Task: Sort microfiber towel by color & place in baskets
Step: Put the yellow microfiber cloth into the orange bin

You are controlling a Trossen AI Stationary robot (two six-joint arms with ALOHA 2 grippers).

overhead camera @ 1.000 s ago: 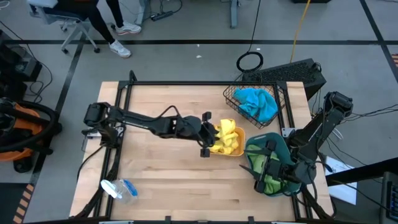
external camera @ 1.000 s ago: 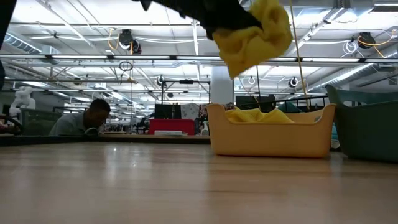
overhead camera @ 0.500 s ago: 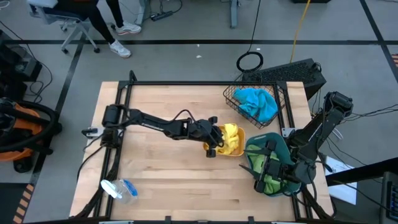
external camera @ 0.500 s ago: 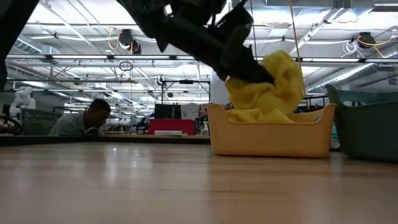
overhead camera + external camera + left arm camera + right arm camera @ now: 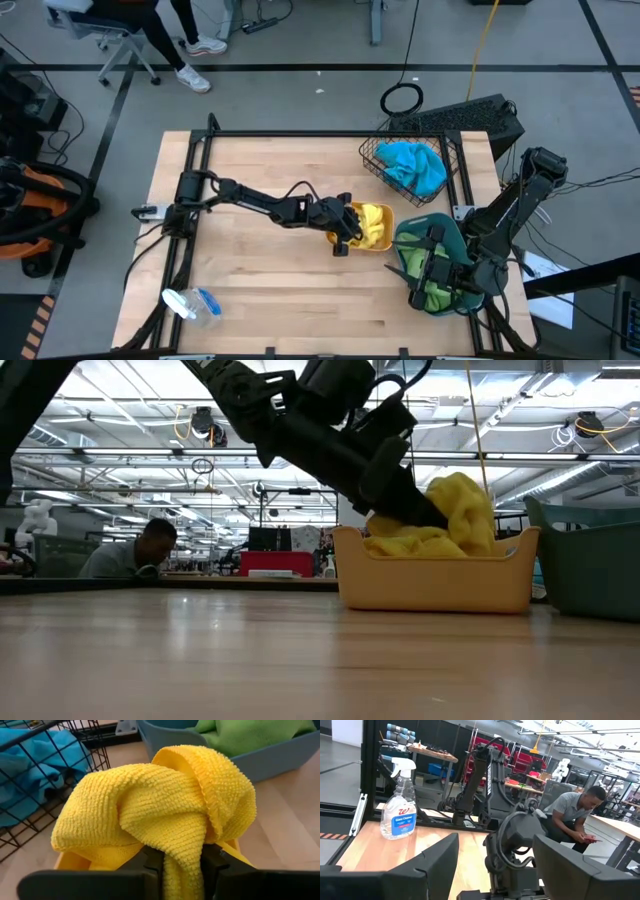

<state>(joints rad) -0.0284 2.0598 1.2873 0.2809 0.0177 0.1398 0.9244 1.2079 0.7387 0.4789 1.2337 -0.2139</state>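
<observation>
— What do the left gripper's (image 5: 182, 870) fingers (image 5: 150, 865) have between them?
— A yellow towel (image 5: 165, 810), pinched at its lower fold, the rest bunched up above the orange bin (image 5: 375, 243). Another yellow cloth already lies inside that bin.

— And the right gripper (image 5: 432, 268)?
— It hangs over the teal bin (image 5: 452, 232) at the table's right edge, fingers (image 5: 440, 862) spread wide with nothing between them. Green towels (image 5: 245, 730) lie in that bin.

— Where are the other baskets?
— The black wire basket (image 5: 372, 155) sits behind the orange bin, holding a blue towel (image 5: 412, 166).

— Anything else on the table (image 5: 260, 290)?
— A spray bottle (image 5: 190, 304) stands near the front left corner. A person (image 5: 135, 550) sits in the room beyond.
</observation>
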